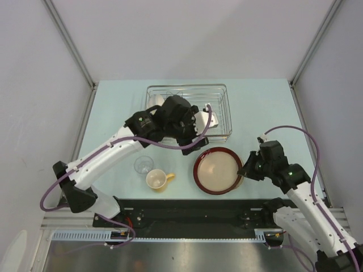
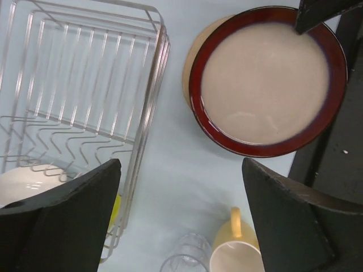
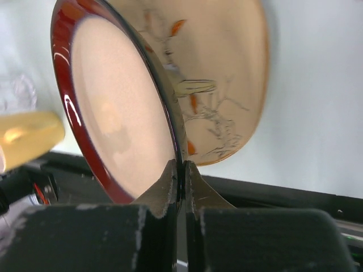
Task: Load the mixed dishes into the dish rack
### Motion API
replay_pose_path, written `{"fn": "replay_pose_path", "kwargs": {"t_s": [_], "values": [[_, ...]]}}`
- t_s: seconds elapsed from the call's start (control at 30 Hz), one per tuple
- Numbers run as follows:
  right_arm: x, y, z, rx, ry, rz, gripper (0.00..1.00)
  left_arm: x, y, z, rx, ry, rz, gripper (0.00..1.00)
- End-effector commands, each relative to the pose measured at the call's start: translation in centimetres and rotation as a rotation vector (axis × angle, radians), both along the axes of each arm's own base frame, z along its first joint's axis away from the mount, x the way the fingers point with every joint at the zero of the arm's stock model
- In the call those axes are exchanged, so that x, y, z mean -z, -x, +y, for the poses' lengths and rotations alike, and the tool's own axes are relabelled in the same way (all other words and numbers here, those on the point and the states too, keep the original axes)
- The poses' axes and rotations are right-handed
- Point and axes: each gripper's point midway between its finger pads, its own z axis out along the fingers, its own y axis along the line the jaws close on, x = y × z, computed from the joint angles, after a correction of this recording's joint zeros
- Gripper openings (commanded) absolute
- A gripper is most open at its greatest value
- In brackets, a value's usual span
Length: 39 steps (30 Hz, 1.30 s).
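Because the right pincer (image 3: 181,173) is pressed together on only the thin edge of the dark-red-rimmed beige round plate (image 3: 119,113), the whole plate depends on one small pinch point. Once raised, its weight may, I judge, swing it about the fingers or slide it out. Just right of the pincer, close behind that plate, lies the cream floral round plate (image 3: 227,79). A dragged rim could carry it along the pale blue table (image 2: 170,136).

Left of the pincer, past the plate, stand the tan-yellow handled mug (image 2: 235,252) and the small clear glass (image 2: 182,262), near enough to be clipped by a swinging plate.

The rectangular silver wire dish rack (image 2: 85,85) lies beyond and to the left of the right pincer. The left pincer (image 2: 181,164) hangs spread and empty between rack and plate — in the likely path, so the arms could meet.

Inside the rack, under the left pincer, sit a white bowl (image 2: 22,184) and a sliver of lime-green bowl (image 2: 115,207) — a plate let go too early might strike them.
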Motion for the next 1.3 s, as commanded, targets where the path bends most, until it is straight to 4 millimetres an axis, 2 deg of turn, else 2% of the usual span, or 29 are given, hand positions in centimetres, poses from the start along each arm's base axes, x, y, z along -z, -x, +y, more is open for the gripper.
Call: {"fn": "replay_pose_path", "kwargs": {"t_s": [0.0, 0.03, 0.07, 0.13, 0.17, 0.2, 0.23, 0.27, 0.3, 0.4, 0.47, 0.63, 0.83, 0.93, 1.13, 1.23, 1.27], "values": [[-7.6, -1.1, 3.3, -0.152, -0.078, -0.22, 0.0, -1.0, 2.1, 0.2, 0.162, 0.029, 0.15, 0.83], [-8.7, -1.3, 3.6, -0.164, -0.072, -0.252, 0.0, -0.7, 2.1, 0.0, 0.186, 0.02, 0.175, 0.8], [-9.2, -0.9, 4.3, -0.201, -0.077, -0.264, 0.0, -2.0, 2.3, -0.2, 0.233, 0.058, 0.189, 0.77], [-10.0, -1.2, 4.8, -0.215, -0.062, -0.285, 0.0, -1.7, 3.0, 0.3, 0.272, 0.042, 0.274, 0.72], [-11.0, -1.4, 5.3, -0.229, -0.065, -0.307, 0.0, -2.1, 2.1, 0.0, 0.276, 0.053, 0.295, 0.72], [-11.3, -1.2, 5.8, -0.254, -0.06, -0.312, 0.0, -2.2, 3.3, 0.2, 0.316, 0.067, 0.384, 0.72], [-11.3, -1.4, 6.2, -0.263, -0.045, -0.307, 0.0, -2.5, 3.4, 0.2, 0.329, 0.08, 0.423, 0.72], [-11.9, -1.5, 6.5, -0.269, -0.047, -0.32, 0.0, -2.7, 2.2, 0.0, 0.331, 0.095, 0.451, 0.72], [-12.3, -1.4, 6.8, -0.278, -0.042, -0.333, 0.0, -3.0, 3.3, 0.3, 0.36, 0.109, 0.53, 0.72], [-13.4, -1.6, 7.3, -0.285, -0.044, -0.354, 0.0, -3.1, 2.5, 0.6, 0.366, 0.137, 0.564, 0.73], [-13.9, -1.7, 7.4, -0.286, -0.041, -0.362, 0.0, -2.6, 2.4, 0.8, 0.378, 0.133, 0.562, 0.73], [-16.9, -2.1, 7.8, -0.288, -0.063, -0.425, 0.0, -1.5, 3.4, 0.8, 0.403, 0.135, 0.623, 0.73], [-19.2, -3.7, 8.5, -0.273, -0.067, -0.488, 0.0, 0.0, 5.5, 0.4, 0.447, 0.101, 0.68, 0.74], [-19.8, -4.2, 9.0, -0.281, -0.068, -0.501, 0.0, 0.8, 5.8, 0.4, 0.441, 0.079, 0.705, 0.74], [-20.5, -4.1, 9.2, -0.284, -0.077, -0.515, 0.0, 1.9, 4.6, 0.0, 0.397, 0.057, 0.688, 0.76], [-19.9, -3.9, 9.2, -0.285, -0.063, -0.489, 0.0, 1.2, 3.8, -0.3, 0.389, 0.069, 0.638, 0.76], [-19.4, -3.8, 9.0, -0.285, -0.049, -0.473, 0.0, 0.2, 3.8, -0.3, 0.398, 0.082, 0.618, 0.76]]}}
